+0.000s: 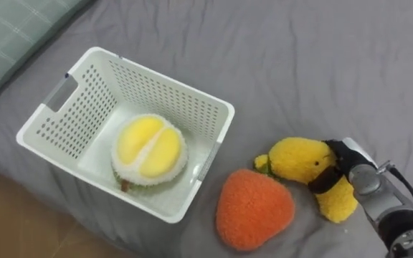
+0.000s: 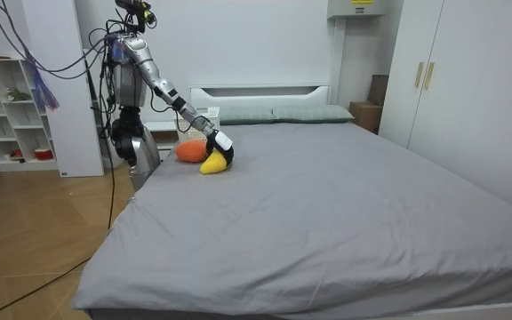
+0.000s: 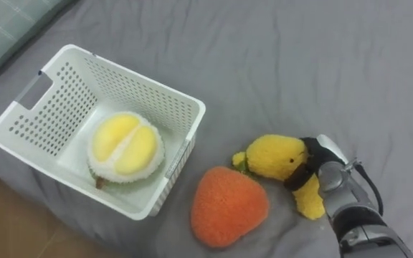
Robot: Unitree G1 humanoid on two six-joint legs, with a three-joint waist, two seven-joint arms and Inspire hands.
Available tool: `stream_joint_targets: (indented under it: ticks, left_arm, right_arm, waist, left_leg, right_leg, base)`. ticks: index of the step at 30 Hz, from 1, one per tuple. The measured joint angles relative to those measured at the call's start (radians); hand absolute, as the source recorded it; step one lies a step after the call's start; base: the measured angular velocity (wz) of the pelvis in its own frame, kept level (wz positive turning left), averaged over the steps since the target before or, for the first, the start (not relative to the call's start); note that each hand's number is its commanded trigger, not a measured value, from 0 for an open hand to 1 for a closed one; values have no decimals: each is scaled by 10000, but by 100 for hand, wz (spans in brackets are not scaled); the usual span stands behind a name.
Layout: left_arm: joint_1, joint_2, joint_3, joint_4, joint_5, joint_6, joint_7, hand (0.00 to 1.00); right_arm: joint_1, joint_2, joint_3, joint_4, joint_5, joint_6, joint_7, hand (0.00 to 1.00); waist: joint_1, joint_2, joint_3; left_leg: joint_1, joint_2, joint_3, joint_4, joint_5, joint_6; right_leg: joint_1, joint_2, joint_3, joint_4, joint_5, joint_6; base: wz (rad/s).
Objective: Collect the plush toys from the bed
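I had one durian toy in the basket, right hand just starting to close round the yellow plush on the bed, orange strawberry beside it not yet collected

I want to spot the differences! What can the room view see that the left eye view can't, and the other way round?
Room view alone: the shelves and wardrobe around the standing robot. Left eye view alone: the durian toy lying inside the white basket. Both: the bed, the orange strawberry toy, and the right hand just starting to close round the yellow toy.
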Motion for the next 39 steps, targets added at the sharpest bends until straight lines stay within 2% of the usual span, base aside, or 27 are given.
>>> stream_joint_targets:
  ticks: [9, 15, 21, 25, 29, 35, 39]
  left_arm:
    - [-64, 6, -115, 90, -162, -5, -1, 0]
    - [-56, 33, -44, 78, -144, -10, -2, 0]
    - [-19, 46, 72, 115, -89, -8, -15, 0]
    - [287, 43, 342, 75, -28, -23, -23, 0]
    - [556, 34, 846, -128, 363, -15, -74, 0]
    - [543, 2, 848, -269, 389, -9, -73, 0]
    - [508, -17, 879, -273, 734, -5, -74, 0]
  right_arm:
    - [0, -3, 70, 294, 53, 35, -11, 100]
    - [1, -5, 39, -145, 73, 27, -12, 100]
    - [7, -29, -335, -2179, 65, -17, -41, 100]
    - [556, -160, -340, -4837, -49, -38, -24, 100]
    - [1114, -205, -379, -6954, -131, -10, -18, 100]
    - [1379, -204, -356, -8310, -359, -12, 1, 100]
    - [1382, -200, -319, -8835, -378, 32, 16, 100]
  waist:
    - [-32, 3, 0]
    - [-278, -3, -10]
    - [-660, 6, -51]
    - [-812, -21, -102]
    - [-941, -97, -274]
    - [-911, 1, -366]
    - [-841, 13, -362]
  left_leg:
    - [1, 12, -119, -46, 88, -78]
    - [18, 8, -57, -29, 99, -62]
    - [427, 16, -26, -102, 99, -62]
    - [984, 53, 174, -280, 100, -59]
    - [1421, 64, 240, -352, 97, -56]
    - [2134, 39, 265, -515, 92, -53]
    - [2301, 38, 261, -585, 105, -66]
  right_leg:
    - [41, 34, -68, -12, -1, -4]
    - [67, 0, -141, -3, -1, -4]
    - [408, 18, 61, -25, -3, -5]
    - [813, 22, 223, -28, -3, -5]
    - [1217, 54, 448, -65, -2, -5]
    - [1913, 62, 592, -185, 0, -7]
    - [2043, 58, 626, -180, 0, -7]
  base:
    - [5]
    - [-1]
    - [-3]
    - [-13]
    - [-7]
    - [-2]
    - [-1]
